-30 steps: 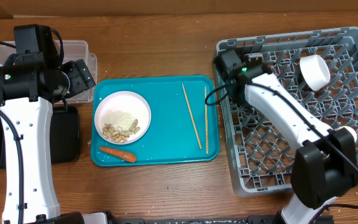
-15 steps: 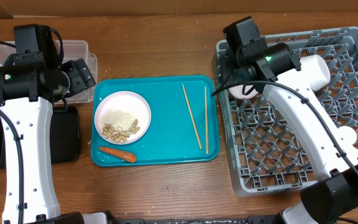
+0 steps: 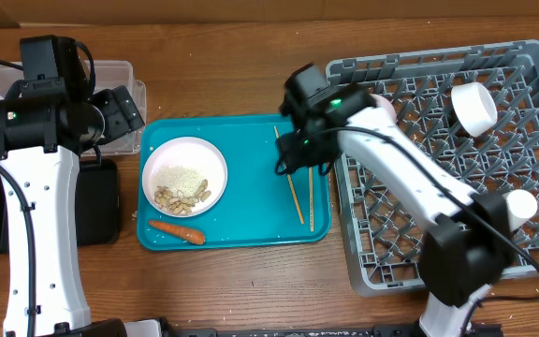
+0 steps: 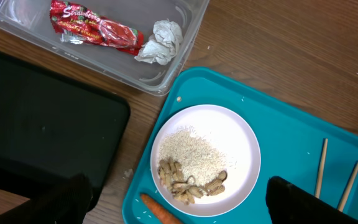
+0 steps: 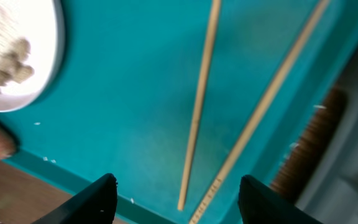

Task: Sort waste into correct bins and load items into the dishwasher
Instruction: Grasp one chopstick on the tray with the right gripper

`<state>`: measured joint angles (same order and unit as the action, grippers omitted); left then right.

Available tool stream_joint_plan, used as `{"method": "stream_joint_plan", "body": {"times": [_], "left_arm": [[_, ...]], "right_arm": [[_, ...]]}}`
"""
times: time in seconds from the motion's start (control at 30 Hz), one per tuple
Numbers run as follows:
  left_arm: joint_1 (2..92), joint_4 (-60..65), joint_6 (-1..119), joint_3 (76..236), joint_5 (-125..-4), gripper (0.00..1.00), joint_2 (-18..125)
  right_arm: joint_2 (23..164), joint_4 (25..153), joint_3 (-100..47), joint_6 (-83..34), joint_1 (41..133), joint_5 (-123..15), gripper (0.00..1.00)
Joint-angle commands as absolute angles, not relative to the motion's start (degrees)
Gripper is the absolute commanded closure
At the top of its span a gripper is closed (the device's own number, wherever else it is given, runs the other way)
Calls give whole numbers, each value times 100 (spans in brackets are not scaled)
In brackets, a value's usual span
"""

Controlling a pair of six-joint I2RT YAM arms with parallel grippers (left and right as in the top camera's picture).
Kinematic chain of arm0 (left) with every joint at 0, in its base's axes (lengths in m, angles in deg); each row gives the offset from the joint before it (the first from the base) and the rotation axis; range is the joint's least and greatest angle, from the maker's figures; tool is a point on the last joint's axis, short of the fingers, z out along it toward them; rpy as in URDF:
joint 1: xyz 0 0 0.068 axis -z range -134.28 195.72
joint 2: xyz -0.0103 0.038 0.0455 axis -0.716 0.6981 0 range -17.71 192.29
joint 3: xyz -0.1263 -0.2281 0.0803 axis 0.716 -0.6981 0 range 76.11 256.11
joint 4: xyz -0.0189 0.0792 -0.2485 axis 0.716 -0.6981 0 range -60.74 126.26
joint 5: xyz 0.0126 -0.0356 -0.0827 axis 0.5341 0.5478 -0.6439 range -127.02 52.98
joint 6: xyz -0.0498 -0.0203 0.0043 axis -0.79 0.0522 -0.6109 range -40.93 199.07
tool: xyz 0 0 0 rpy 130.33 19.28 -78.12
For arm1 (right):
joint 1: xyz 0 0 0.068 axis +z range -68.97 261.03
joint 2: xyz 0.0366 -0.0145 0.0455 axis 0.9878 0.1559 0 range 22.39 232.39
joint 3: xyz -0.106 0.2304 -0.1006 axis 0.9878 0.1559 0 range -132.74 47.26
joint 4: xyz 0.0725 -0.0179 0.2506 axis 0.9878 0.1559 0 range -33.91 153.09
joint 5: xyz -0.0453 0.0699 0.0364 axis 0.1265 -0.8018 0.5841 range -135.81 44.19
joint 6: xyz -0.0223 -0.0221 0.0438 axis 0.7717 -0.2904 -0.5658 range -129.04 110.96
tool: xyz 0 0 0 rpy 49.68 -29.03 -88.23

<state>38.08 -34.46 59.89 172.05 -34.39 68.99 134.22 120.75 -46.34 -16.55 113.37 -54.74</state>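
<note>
The teal tray (image 3: 251,187) sits in the middle of the wooden tabletop (image 3: 232,84). The right gripper (image 5: 178,193) hangs over the tray's right side, just above the two chopsticks (image 5: 197,106). Its jaws are apart and hold nothing. The chopsticks lie flat on the tray, side by side but not touching.

On the tray's left side is the white plate (image 3: 185,176), with rice (image 4: 191,149) and brown food scraps (image 4: 188,183) on it. A carrot (image 3: 176,229) lies on the tray in front of the plate.

The left gripper (image 4: 182,198) hangs above the tray's left edge, with its jaws wide apart and holding nothing.

Left of the tray are the clear tub (image 4: 166,68) and the black tray (image 4: 42,130). The red wrapper (image 4: 95,28) and a crumpled ball (image 4: 160,43) lie in the tub.

Right of the tray is the grey dish rack (image 3: 438,187), with a white cup (image 3: 473,108) in it.
</note>
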Motion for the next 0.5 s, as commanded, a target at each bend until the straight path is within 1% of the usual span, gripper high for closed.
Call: {"method": "stream_joint_plan", "body": {"times": [0.0,0.07,0.2,0.3,0.33,0.37,0.4,0.43,0.47], "left_arm": [[3787,-3439,5976,17221,-3406,9,6929],[3787,-3443,5976,17221,-3406,9,6929],[3787,-3443,5976,17221,-3406,9,6929],[3787,-3441,5976,17221,-3406,9,6929],[3787,-3441,5976,17221,-3406,9,6929],[3787,-3443,5976,17221,-3406,9,6929],[3787,-3441,5976,17221,-3406,9,6929],[3787,-3441,5976,17221,-3406,9,6929],[3787,-3441,5976,17221,-3406,9,6929]], "right_arm": [[13833,11953,-4606,-1695,11516,-5439,36],[14117,11892,-4606,-1701,11603,-5419,39],[14567,11813,-4606,-2140,11676,-4921,41],[14784,11752,-4606,-2178,11676,-4886,43],[14843,11743,-4606,-2175,11676,-4884,45],[14889,11745,-4606,-2175,11676,-4886,48],[14952,11754,-4606,-2175,11676,-4884,55],[14970,11767,-4606,-2178,11676,-4886,60],[15009,11771,-4606,-2175,11676,-4886,67]]}}
